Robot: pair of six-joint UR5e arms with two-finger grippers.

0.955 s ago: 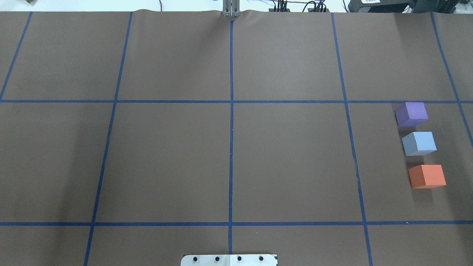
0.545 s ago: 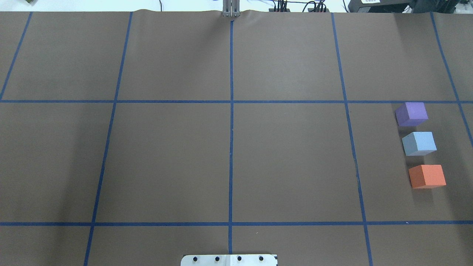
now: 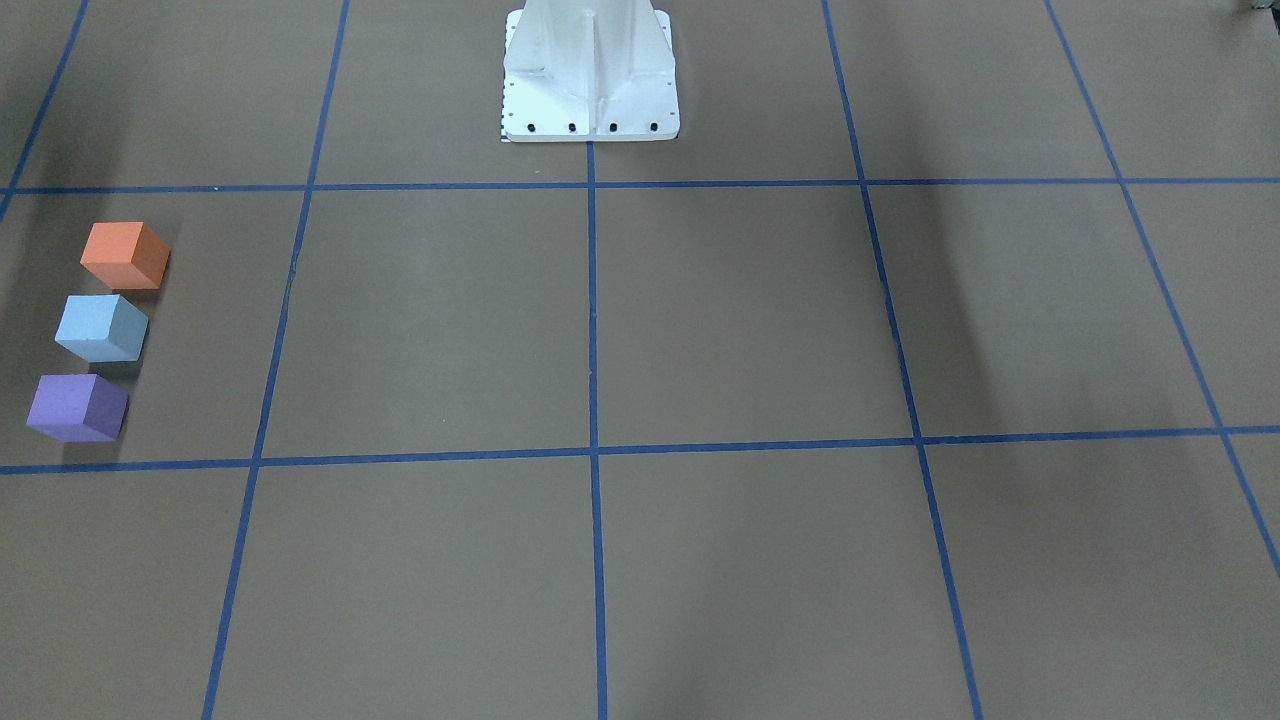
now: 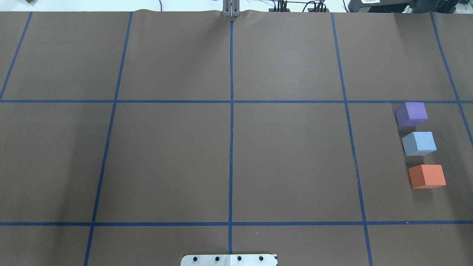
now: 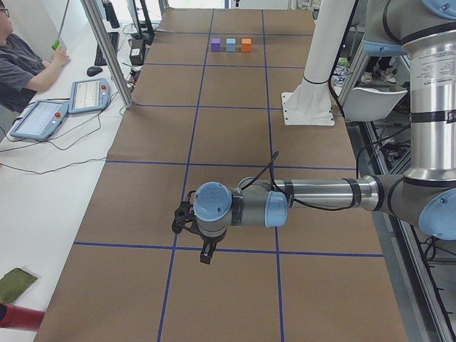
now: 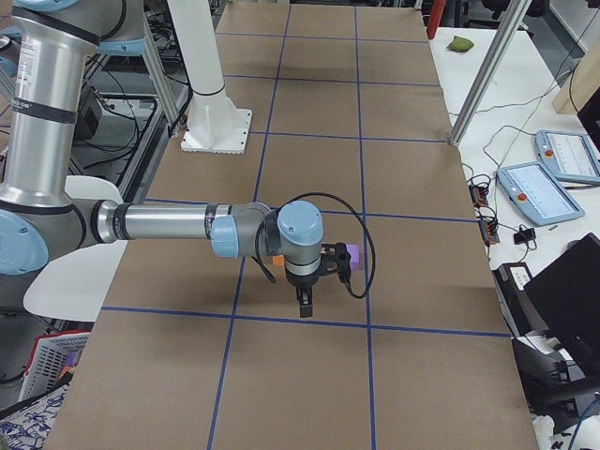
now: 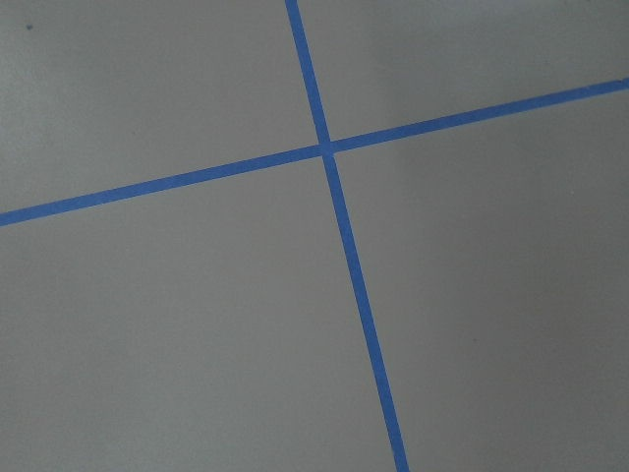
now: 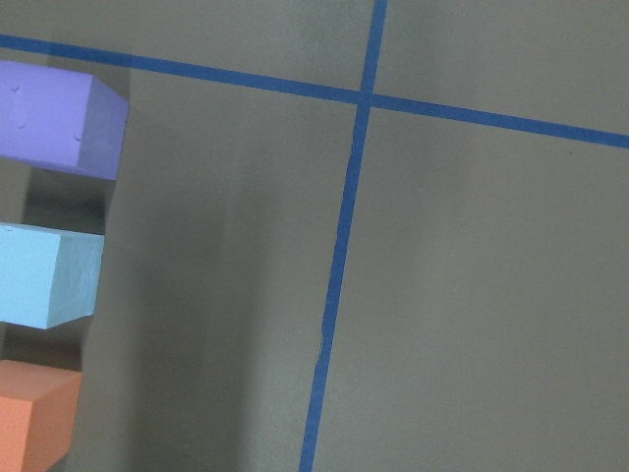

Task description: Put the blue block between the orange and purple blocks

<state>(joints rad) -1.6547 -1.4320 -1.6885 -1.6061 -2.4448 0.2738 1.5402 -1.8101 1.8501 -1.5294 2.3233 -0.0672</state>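
Blue block point(image 4: 419, 143) is found at the right edge of the overhead view, seated flat on the worktop point(image 4: 229, 159). It is lined up between the purple block point(image 4: 411, 113) above it and the orange block point(image 4: 427, 176) below it. Small gaps are shown on both sides, so no touching. Placement is judged done as far as the frames show. At most, parking of the arms is judged left.

All three are matte cubes with crisp edges, foam-like by look. The worktop is covered in a brown matte sheet gridded with blue tape.

Right tool point(image 6: 306, 302) is shown only in the right side view, hung above the worktop near the blocks. Left tool point(image 5: 205, 251) is shown only in the left side view, well apart from them. Opening cannot be told for either tool. No block is seen held.
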